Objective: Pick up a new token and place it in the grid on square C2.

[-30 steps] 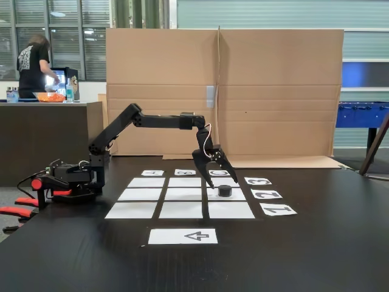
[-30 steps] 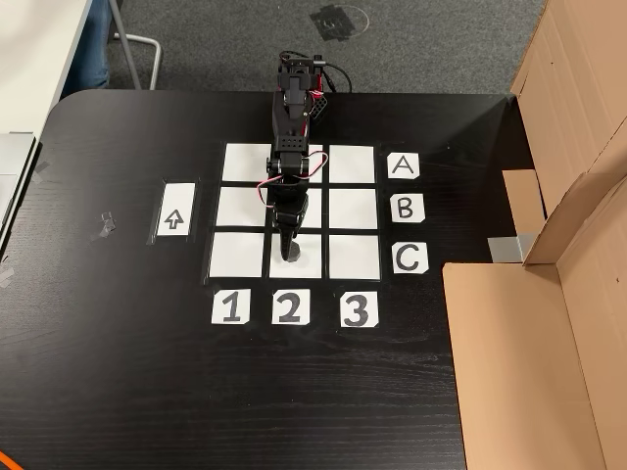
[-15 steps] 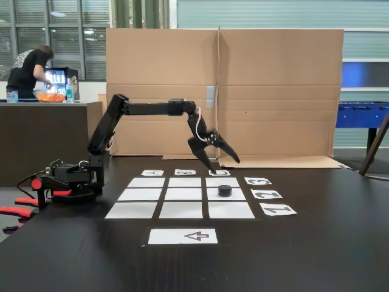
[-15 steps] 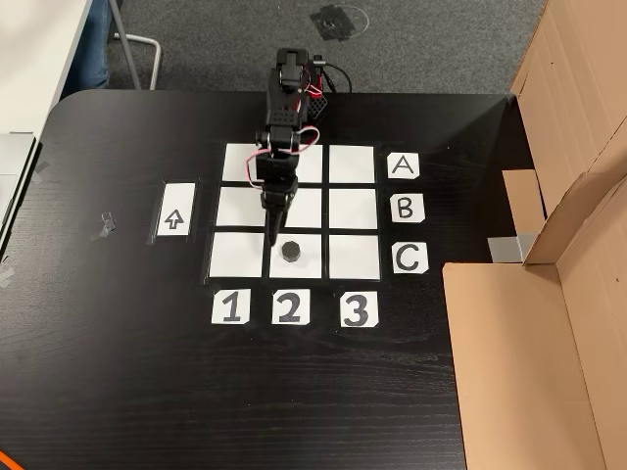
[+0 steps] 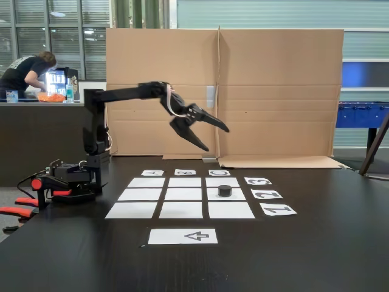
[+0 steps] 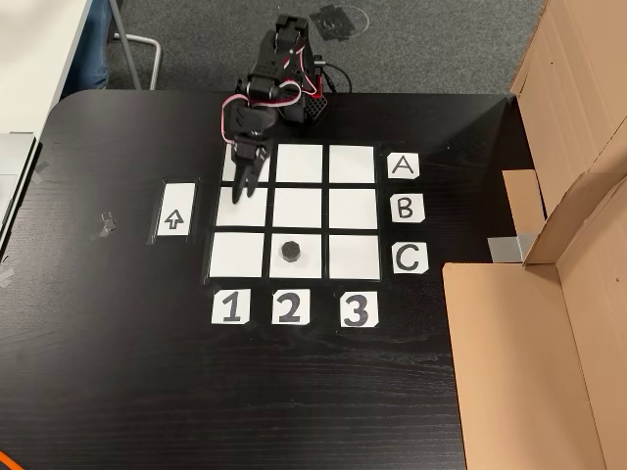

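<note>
The black token (image 5: pixel 225 190) (image 6: pixel 290 252) rests alone on square C2 (image 5: pixel 237 194) (image 6: pixel 308 264), the middle cell of the row beside the "C" label. The 3x3 grid (image 5: pixel 181 209) (image 6: pixel 353 209) of white paper cells lies on the black table. My gripper (image 5: pixel 217 139) (image 6: pixel 244 193) hangs high above the grid with its jaws open and nothing between them. In the fixed view from above it sits over the column-1 side, near the A and B rows, well apart from the token.
A white arrow sheet (image 5: pixel 182 236) (image 6: pixel 176 210) lies beside the grid. Cardboard walls (image 5: pixel 243 91) (image 6: pixel 549 323) stand along one side of the table. The arm's base (image 5: pixel 70 181) (image 6: pixel 299 93) sits at the table edge. A person (image 5: pixel 24 70) stands far behind a counter.
The gripper let the token stay on C2, rose high above the table and swung back toward the base, over column 1. The token has not moved.
</note>
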`<state>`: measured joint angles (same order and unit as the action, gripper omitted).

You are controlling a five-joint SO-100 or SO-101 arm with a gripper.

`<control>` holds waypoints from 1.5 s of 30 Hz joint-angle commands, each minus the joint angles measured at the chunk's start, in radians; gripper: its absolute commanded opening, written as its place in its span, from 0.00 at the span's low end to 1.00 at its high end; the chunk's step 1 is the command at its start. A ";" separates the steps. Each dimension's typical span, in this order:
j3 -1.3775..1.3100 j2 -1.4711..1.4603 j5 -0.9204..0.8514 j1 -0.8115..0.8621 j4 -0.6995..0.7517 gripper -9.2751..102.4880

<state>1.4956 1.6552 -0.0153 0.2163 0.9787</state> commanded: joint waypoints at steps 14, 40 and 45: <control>0.241 0.541 -0.074 0.479 -0.018 0.29; 0.862 1.173 -0.071 0.985 0.066 0.07; 1.002 1.305 -0.074 1.049 0.092 0.07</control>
<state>2.4544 2.8992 -0.0874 1.2318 1.0523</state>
